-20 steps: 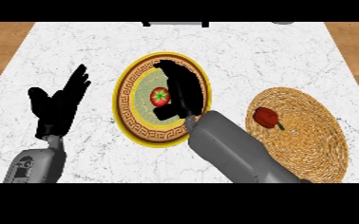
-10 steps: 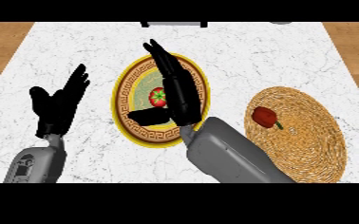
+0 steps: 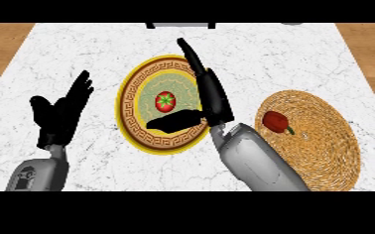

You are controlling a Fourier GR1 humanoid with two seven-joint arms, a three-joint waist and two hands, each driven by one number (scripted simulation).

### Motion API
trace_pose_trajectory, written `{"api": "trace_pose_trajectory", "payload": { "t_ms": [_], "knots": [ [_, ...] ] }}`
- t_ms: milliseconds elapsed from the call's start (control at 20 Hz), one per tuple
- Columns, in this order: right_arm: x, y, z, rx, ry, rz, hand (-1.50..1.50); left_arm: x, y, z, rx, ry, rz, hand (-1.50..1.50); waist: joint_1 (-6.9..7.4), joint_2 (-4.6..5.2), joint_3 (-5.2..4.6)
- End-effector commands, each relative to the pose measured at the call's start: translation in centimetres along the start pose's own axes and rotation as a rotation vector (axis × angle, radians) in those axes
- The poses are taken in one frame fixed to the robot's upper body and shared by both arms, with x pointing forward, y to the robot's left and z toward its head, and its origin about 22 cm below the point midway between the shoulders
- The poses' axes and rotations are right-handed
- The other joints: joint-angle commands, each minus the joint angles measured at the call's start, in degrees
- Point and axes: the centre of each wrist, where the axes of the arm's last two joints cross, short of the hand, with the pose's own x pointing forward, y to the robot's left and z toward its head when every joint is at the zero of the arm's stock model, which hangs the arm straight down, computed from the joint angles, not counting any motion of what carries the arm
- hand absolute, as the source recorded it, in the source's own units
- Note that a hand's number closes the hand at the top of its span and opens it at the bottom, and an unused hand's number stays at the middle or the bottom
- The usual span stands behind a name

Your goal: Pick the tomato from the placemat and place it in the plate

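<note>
Head view has the round red tomato (image 3: 165,101) sitting on the gold-rimmed patterned plate (image 3: 139,134), just left of the right hand (image 3: 209,91); fingers straight, holding nothing. So that hand's way nearer; the left hand (image 3: 62,111) rests spread, well apart.

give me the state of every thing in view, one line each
tomato: lying in the plate, not held
plate: flat on the counter, holding the tomato
red pepper: lying on the woven placemat, untouched
woven placemat: flat on the counter, right of the plate
right hand: open, fingers straight, over the plate
left hand: open, resting left of the plate
</note>
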Motion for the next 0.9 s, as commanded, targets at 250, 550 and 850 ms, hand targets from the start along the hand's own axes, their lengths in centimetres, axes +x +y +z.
{"api": "trace_pose_trajectory", "payload": {
  "t_ms": [250,550,850],
  "knots": [
    [-4.0,-4.8,0.6,0.005,-0.021,0.008,-1.50,0.3,1.2,0.3,-0.003,-0.001,0.006,0.00,-0.15,-0.03,-0.02],
    [-3.3,-7.7,2.6,-0.019,-0.022,0.036,-1.50,-0.6,1.9,-1.2,-0.003,0.010,0.019,0.00,-0.68,-0.10,-0.04],
    [-5.9,-9.3,2.3,-0.040,0.001,0.065,-1.50,1.6,-0.7,-1.2,0.016,-0.003,0.002,0.00,-0.29,-0.05,-0.02]
  ]
}}
